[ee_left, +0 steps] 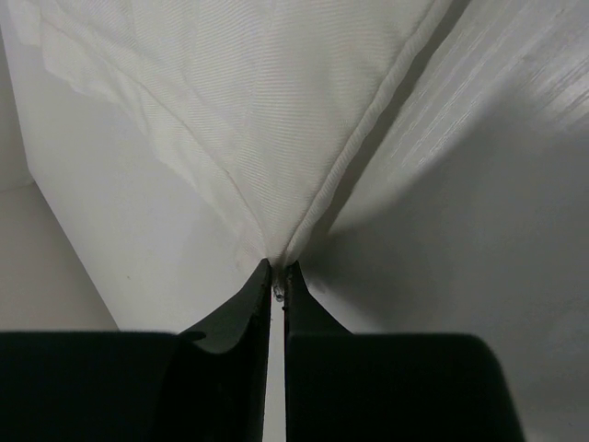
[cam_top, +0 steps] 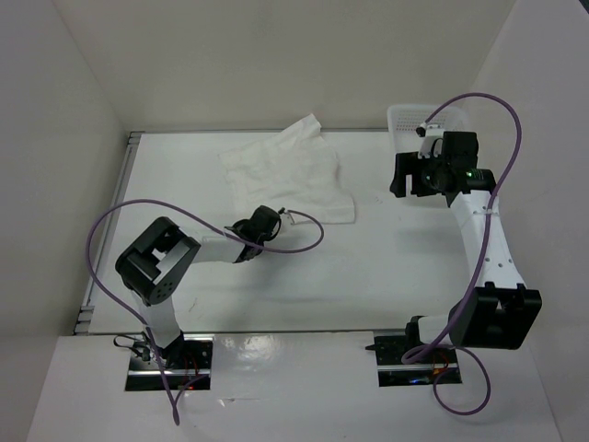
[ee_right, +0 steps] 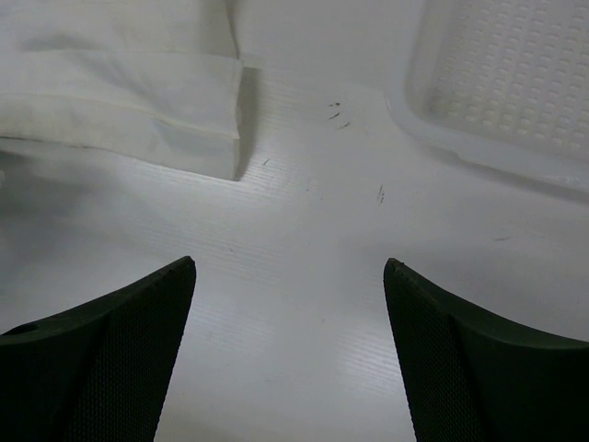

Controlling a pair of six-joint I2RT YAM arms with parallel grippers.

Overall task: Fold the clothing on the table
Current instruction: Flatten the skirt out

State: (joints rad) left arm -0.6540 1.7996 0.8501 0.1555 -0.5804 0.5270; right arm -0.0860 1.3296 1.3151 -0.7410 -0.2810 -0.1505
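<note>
two left fingers (ee_left: 241,318) pinch thin wrinkled clothing (ee_left: 276,110)

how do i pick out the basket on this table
Go to the table's far right corner. The basket sits there, partly hidden by the right arm. Unlike the soft, wrinkled clothing left of it, it is rigid perforated plastic.

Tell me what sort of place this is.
Most likely a robotics lab test cell, not a home: a white table boxed in by plain white walls, the left arm and right arm bolted at its near edge, with white clothing and a plastic basket as props.
</note>
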